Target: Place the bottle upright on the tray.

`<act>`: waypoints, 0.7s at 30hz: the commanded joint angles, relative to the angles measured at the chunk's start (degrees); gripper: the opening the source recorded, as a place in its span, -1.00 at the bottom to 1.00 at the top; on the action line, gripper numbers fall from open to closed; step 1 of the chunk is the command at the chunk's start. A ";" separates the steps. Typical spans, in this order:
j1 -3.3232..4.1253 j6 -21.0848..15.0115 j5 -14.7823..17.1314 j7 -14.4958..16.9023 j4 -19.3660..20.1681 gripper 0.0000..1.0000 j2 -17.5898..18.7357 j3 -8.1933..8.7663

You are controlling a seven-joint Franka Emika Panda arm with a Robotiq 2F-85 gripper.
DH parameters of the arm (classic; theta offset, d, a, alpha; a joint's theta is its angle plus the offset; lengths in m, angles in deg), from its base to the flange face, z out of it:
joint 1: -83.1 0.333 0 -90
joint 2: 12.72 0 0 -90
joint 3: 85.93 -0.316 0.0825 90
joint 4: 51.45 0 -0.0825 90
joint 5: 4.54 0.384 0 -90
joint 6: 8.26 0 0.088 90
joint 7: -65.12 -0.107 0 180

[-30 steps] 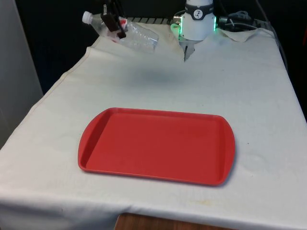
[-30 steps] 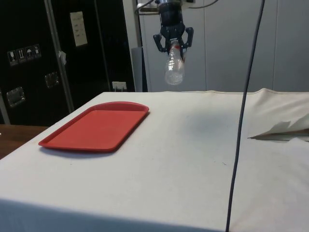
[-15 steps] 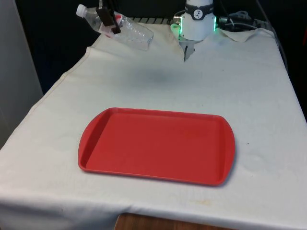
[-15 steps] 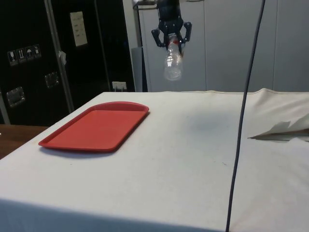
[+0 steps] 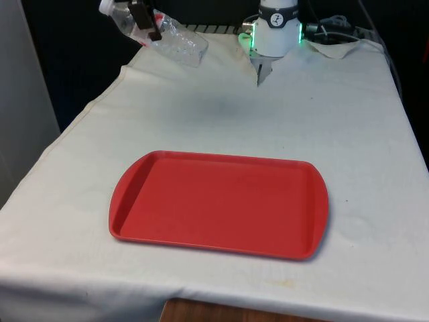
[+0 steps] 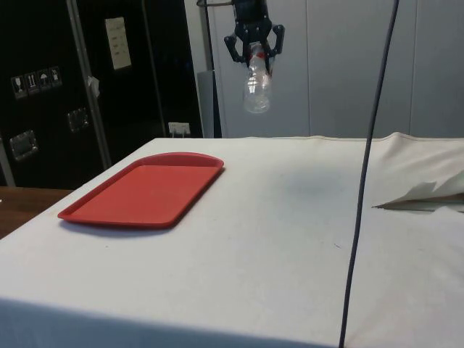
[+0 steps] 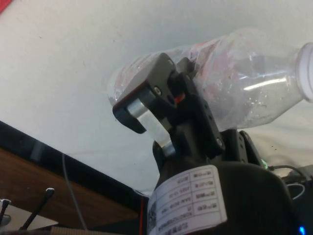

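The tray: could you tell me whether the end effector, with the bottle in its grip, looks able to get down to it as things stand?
Probably yes. The tray lies bare on the cloth, with nothing between it and the end effector, which holds the bottle high above the table.

white cloth (image 5: 375,134) over the table, dark cabinets (image 6: 87,94), crumpled cloth fold (image 6: 424,196), black hanging cable (image 6: 366,174)
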 commanded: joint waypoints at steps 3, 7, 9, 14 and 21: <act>0.34 -0.74 -1.26 -0.92 -0.46 -0.94 -0.57 0.06; 0.46 -0.74 -1.95 -1.38 -0.92 -0.94 -0.80 -0.06; 0.52 -0.80 -2.29 -1.60 -1.03 -0.94 -1.03 -0.17; 0.46 -0.97 -3.50 -2.52 -1.15 -0.94 -1.89 -0.74; 0.46 -1.43 -5.16 -3.84 -1.15 -0.94 -3.09 -1.66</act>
